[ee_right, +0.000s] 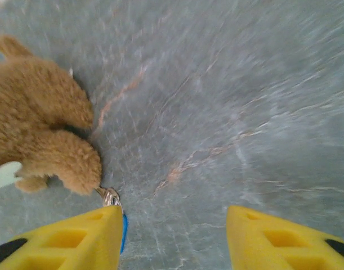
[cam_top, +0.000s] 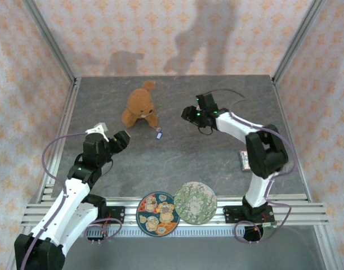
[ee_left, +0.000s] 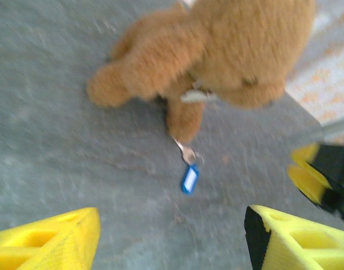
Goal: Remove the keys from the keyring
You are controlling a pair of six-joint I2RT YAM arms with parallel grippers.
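Observation:
A silver key [ee_left: 186,152] on a small keyring with a blue tag [ee_left: 189,179] lies on the grey table beside the paw of a brown teddy bear [ee_left: 217,56]. From above, the blue tag [cam_top: 158,134] sits just right of the bear [cam_top: 140,106]. My left gripper [ee_left: 172,239] is open, some way short of the tag, nothing between its yellow fingers. My right gripper [ee_right: 174,239] is open too, over bare table. Its left finger [ee_right: 70,239] covers part of the blue tag [ee_right: 124,232]; the key [ee_right: 110,197] peeks out above it.
Two round patterned plates [cam_top: 158,213] [cam_top: 195,202] rest at the table's front edge between the arm bases. A small light-coloured object [cam_top: 244,160] lies near the right arm. Metal frame posts and patterned walls enclose the table [cam_top: 177,163].

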